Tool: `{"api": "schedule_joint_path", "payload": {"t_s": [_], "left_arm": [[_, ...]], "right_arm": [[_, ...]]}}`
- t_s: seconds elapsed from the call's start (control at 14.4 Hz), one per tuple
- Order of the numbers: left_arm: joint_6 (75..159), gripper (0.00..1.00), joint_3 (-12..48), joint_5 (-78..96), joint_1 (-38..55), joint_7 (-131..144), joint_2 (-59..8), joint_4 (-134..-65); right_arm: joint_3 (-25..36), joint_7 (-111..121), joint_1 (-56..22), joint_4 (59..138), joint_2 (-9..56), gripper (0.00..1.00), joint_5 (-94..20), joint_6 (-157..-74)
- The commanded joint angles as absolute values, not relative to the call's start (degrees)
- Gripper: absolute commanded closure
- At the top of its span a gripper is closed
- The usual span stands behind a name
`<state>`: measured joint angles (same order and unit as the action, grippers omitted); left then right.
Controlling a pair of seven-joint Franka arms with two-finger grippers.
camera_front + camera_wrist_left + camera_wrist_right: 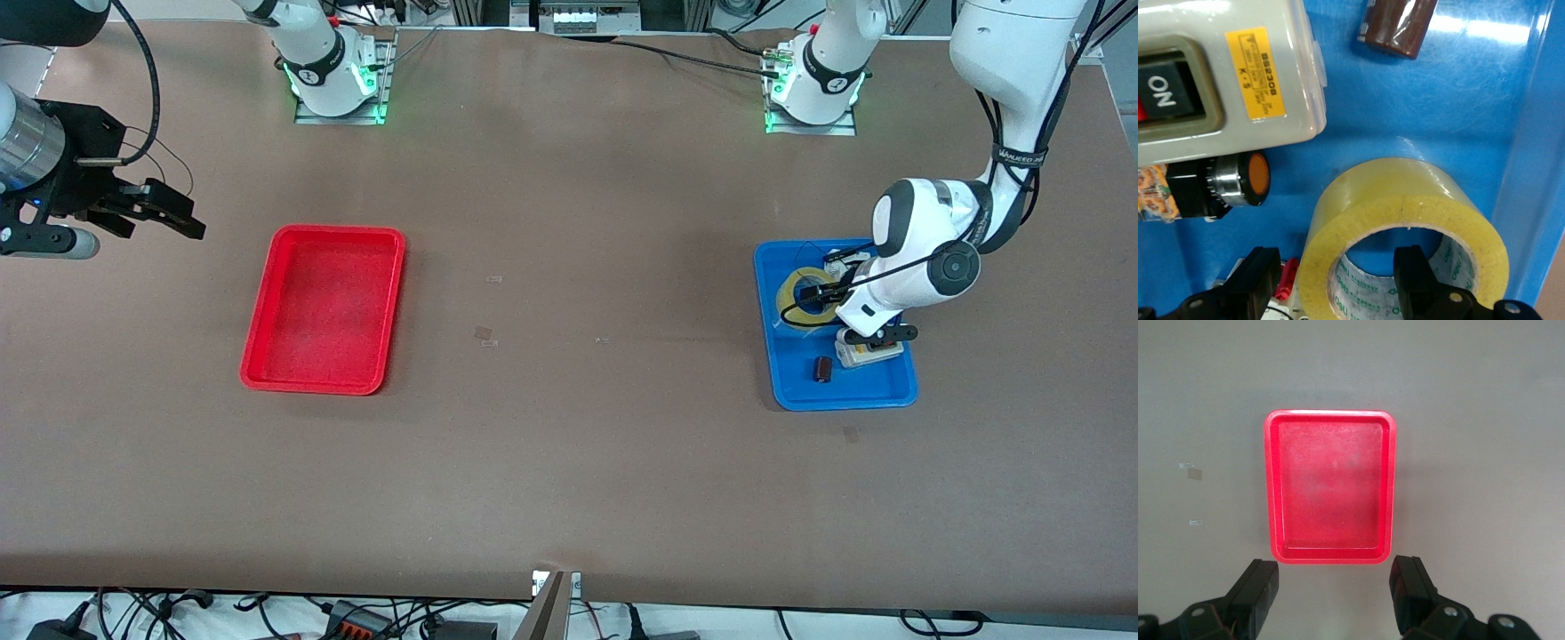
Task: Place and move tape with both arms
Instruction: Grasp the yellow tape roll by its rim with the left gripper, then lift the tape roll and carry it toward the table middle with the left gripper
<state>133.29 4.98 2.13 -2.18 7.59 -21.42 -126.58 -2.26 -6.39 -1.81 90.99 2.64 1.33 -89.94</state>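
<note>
The tape (789, 299), a wide yellowish ring, lies flat in the blue tray (775, 360) at the left arm's end of the table. My left gripper (820, 293) is down in the tray over the tape. In the left wrist view the left gripper (1338, 283) is open and straddles the wall of the tape (1405, 213). One finger (1415, 280) is inside the hole and the other (1258, 273) is outside the ring. My right gripper (178, 213) is open and empty, up in the air beside the red tray (324, 307), and waits.
The blue tray (1438, 100) also holds a grey switch box with a yellow label (1225, 73), a small dark cylinder (822, 369), seen in the left wrist view (1395, 30), and a black knob with an orange cap (1238, 183). The red tray (1330, 487) is empty, below the right gripper (1335, 593).
</note>
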Motion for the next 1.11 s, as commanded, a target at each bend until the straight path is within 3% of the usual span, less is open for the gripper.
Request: {"api": "schedule_joint_path", "payload": {"t_s": [0.0,0.21,0.35,0.62,1.04], "left_arm": [[133.86,0.22,5.36,0.97,-2.55,8.35,-21.80,-126.12],[133.51,0.67,5.36,0.97,-2.64,8.35,-21.53,-126.04],[133.07,0.85,5.36,0.97,-2.72,8.35,-21.18,-125.95],[127.29,0.93,5.36,0.97,-3.16,8.26,-19.69,-122.10],[122.26,0.93,8.07,1.58,-2.64,9.13,-13.54,-119.71]], "right_arm": [[-2.37,-5.45,-1.76,90.88,2.46,0.02,0.53,-90.26],[-2.37,-5.45,-1.76,90.88,2.55,0.02,0.53,-90.26],[-2.37,-5.45,-1.76,90.79,2.72,0.02,0.53,-90.35],[-2.37,-5.45,-1.76,90.79,2.72,0.02,0.44,-90.70],[-2.37,-5.45,-1.76,90.70,2.72,0.02,0.09,-90.88]]}}
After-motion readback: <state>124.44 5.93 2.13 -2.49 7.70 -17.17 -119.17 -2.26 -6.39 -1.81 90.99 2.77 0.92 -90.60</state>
